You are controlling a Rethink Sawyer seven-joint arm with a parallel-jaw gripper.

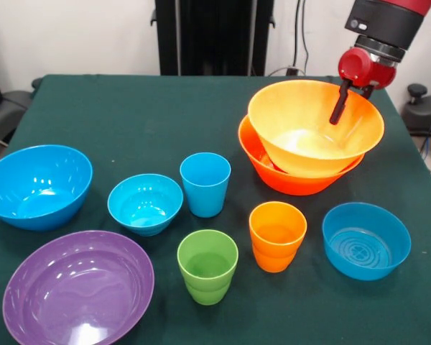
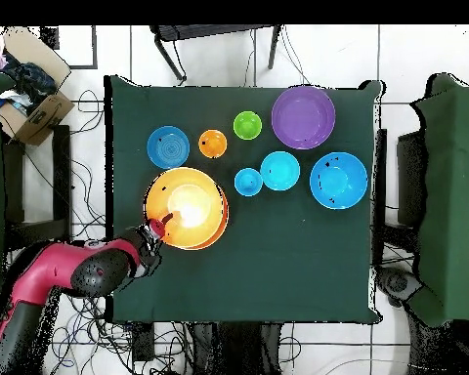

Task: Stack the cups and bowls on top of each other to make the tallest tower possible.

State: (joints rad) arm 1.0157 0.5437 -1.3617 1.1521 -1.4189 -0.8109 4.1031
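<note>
Two large orange bowls sit nested at the back right. The upper orange bowl [image 1: 309, 136] [image 2: 185, 207] lies tilted and off-centre in the lower orange bowl [image 1: 294, 183] [image 2: 219, 227]. My gripper [image 1: 343, 100] [image 2: 161, 228] hangs at the upper bowl's far rim and reaches into it. Standing apart on the cloth are a blue cup [image 1: 205, 184], a green cup [image 1: 207, 266] and an orange cup [image 1: 276, 236]. Around them lie a large blue bowl [image 1: 37, 185], a smaller blue bowl [image 1: 145, 203], another blue bowl [image 1: 366, 240] and a purple bowl [image 1: 79, 287].
The table [image 1: 129, 115] wears a dark green cloth, bare at the back left. In the overhead view a cardboard box [image 2: 33, 107] rests on the floor off the table's corner, and cables trail over the floor.
</note>
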